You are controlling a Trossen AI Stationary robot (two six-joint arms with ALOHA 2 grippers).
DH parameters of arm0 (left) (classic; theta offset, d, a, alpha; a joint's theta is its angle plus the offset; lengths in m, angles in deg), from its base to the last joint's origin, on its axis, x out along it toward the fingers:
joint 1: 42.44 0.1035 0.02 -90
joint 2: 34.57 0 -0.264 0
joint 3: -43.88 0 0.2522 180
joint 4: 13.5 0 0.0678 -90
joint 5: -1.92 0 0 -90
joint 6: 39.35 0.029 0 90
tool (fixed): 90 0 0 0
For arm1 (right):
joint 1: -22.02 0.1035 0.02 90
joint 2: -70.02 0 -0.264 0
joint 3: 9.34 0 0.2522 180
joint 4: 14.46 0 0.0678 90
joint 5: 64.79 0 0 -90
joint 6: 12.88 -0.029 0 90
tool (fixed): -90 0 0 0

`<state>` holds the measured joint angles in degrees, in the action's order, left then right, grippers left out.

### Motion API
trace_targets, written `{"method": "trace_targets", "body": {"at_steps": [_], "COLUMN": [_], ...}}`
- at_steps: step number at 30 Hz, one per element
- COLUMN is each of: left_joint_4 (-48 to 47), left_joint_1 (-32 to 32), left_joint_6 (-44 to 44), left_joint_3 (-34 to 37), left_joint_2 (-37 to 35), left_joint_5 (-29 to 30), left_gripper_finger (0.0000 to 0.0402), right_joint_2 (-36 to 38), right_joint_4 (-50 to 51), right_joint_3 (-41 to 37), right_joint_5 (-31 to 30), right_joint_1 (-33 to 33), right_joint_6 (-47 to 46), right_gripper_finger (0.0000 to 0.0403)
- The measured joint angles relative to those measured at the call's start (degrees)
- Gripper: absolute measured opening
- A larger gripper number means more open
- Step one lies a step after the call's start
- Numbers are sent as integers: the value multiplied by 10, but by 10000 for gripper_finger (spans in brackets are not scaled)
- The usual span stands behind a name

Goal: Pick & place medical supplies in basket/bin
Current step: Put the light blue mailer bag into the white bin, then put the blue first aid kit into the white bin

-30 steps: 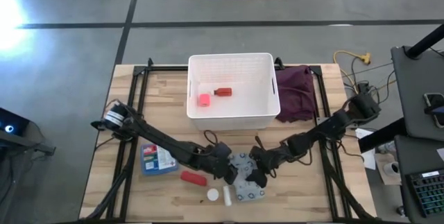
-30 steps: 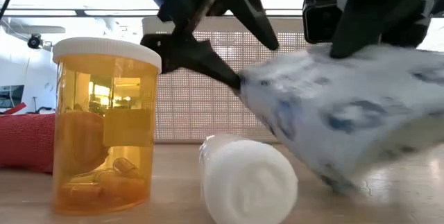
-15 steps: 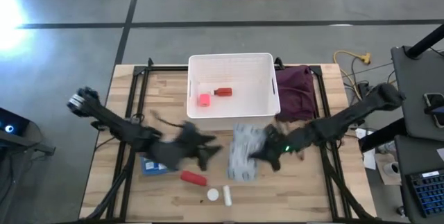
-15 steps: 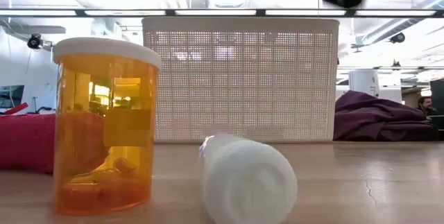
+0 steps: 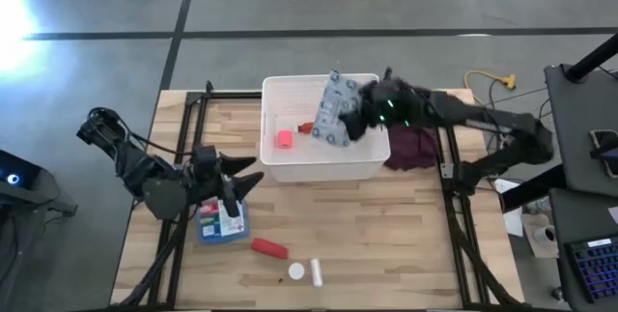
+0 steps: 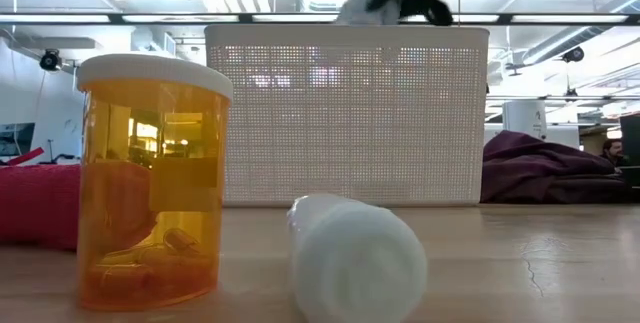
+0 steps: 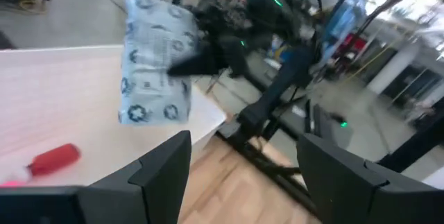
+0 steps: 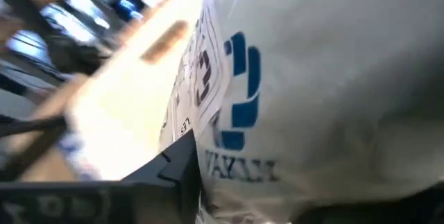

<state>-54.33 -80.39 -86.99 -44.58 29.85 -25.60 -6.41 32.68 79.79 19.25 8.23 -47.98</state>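
Note:
The white bin stands at the table's far middle, with a red bottle and a pink piece inside. My right gripper is opening on the grey-white patterned pack, above the bin's opening. The pack also shows in the left wrist view. My left gripper is open and empty at the left, just beyond the blue box. A red tube, an orange pill bottle and a small white bottle are near the front edge. My right gripper has the pack between its two fingers at the side edge that faces the table's right. The fingers come slanting down from the right. The pack is lifted clear, tilted on end above the bin's opening.
A maroon cloth lies right of the bin. In the low view an orange pill bottle stands upright and a white bottle lies on its side, in front of the bin's wall.
My right gripper has lifted the pack off the table's near middle and carried it up and toward the far edge, over the bin. My left gripper has let go of the pack and drawn back toward the table's left edge.

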Motion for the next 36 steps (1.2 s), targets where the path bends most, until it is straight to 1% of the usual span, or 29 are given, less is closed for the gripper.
{"method": "trace_targets", "body": {"at_steps": [3,5,8,10,13,15,16,19,21,23,25,27,29,32,34,36], "left_joint_4": [-73,-131,-216,-263,-329,-369,-391,-473,-530,-588,-614,-607,-578,-539,-510,-496], "left_joint_1": [0,0,0,1,1,7,11,14,14,13,13,14,13,13,12,12], "left_joint_6": [-72,-136,-204,-243,-272,-298,-321,-415,-463,-498,-504,-494,-464,-415,-389,-372], "left_joint_3": [0,0,0,1,5,9,14,30,40,54,73,96,118,146,160,170], "left_joint_2": [-5,-6,-5,-1,1,1,2,2,1,1,-1,-7,-9,-2,6,16], "left_joint_5": [-25,-50,-98,-136,-196,-236,-245,-246,-265,-311,-365,-415,-454,-506,-523,-541], "left_gripper_finger": [242,242,242,242,242,242,242,242,239,234,230,227,226,220,206,182], "right_joint_2": [-53,-86,-114,-116,-108,-94,-86,-56,-40,-28,-14,-1,8,18,24,29], "right_joint_4": [64,108,125,120,122,127,133,139,152,172,190,205,208,209,207,203], "right_joint_3": [64,99,131,147,153,152,152,151,148,140,128,112,89,48,21,-5], "right_joint_5": [15,17,12,8,-6,-30,-40,-46,-47,-48,-47,-45,-51,-76,-79,-77], "right_joint_1": [-41,-49,-46,-39,-23,-6,5,36,66,102,144,183,221,263,282,297], "right_joint_6": [49,72,102,124,146,156,158,152,132,112,86,64,39,-6,-31,-53], "right_gripper_finger": [180,210,256,285,320,337,343,352,350,345,338,331,328,327,326,326]}}
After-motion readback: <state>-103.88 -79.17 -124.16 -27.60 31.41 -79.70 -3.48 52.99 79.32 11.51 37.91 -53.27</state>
